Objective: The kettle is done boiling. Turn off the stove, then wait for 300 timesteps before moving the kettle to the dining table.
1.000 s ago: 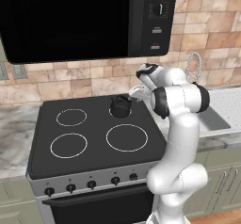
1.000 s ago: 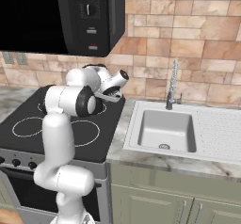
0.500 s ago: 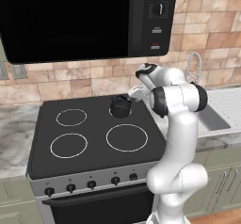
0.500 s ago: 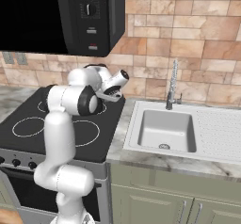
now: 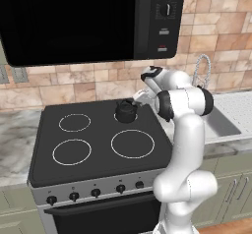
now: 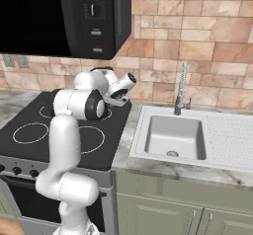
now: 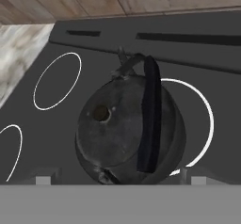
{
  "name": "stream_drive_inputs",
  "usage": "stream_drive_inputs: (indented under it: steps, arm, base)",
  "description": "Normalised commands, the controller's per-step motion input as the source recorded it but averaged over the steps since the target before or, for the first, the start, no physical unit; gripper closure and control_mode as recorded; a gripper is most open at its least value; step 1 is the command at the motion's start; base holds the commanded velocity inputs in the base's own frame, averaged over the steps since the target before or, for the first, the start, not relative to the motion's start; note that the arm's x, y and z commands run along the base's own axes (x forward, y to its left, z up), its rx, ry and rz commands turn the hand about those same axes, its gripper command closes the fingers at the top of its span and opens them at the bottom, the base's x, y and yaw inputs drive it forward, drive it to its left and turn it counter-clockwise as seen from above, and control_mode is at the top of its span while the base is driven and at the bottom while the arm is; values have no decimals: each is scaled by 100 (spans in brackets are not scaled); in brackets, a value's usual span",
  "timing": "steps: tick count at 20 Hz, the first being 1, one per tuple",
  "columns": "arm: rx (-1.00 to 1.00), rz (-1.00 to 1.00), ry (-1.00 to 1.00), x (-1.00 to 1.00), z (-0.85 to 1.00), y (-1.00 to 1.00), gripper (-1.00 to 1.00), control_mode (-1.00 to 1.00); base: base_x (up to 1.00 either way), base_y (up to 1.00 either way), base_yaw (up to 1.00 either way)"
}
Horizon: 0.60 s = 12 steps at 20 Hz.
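Observation:
The small black kettle (image 5: 126, 111) stands upright on the back right burner of the black stove (image 5: 88, 144). In the hand view the kettle (image 7: 124, 131) lies close below the hand, its arched handle running over the top beside the lid knob. My gripper (image 5: 140, 97) hovers just right of and slightly above the kettle, open. Its fingertips (image 7: 43, 180) stand wide apart on either side of the kettle's near edge and touch nothing. A row of black knobs (image 5: 96, 192) lines the stove's steel front. The dining table is out of view.
A black microwave (image 5: 88, 16) hangs low over the stove. To the right, a steel sink (image 6: 175, 136) with a tall faucet (image 6: 181, 88) is set into the marble counter (image 6: 232, 167). More marble counter (image 5: 14, 147) lies left of the stove. The brick wall is close behind.

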Motion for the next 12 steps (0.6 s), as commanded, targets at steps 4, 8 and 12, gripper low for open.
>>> stream_drive_inputs:
  steps: [4, 8, 12]
  arm:
    - [0, 3, 3, 11, -5, 1, -100, -100]
    - [0, 2, 5, 13, -4, 2, -100, -100]
    - [0, 1, 7, 9, -4, 1, -100, -100]
  base:
    - [0, 0, 0]
    - [0, 0, 0]
    - [0, 0, 0]
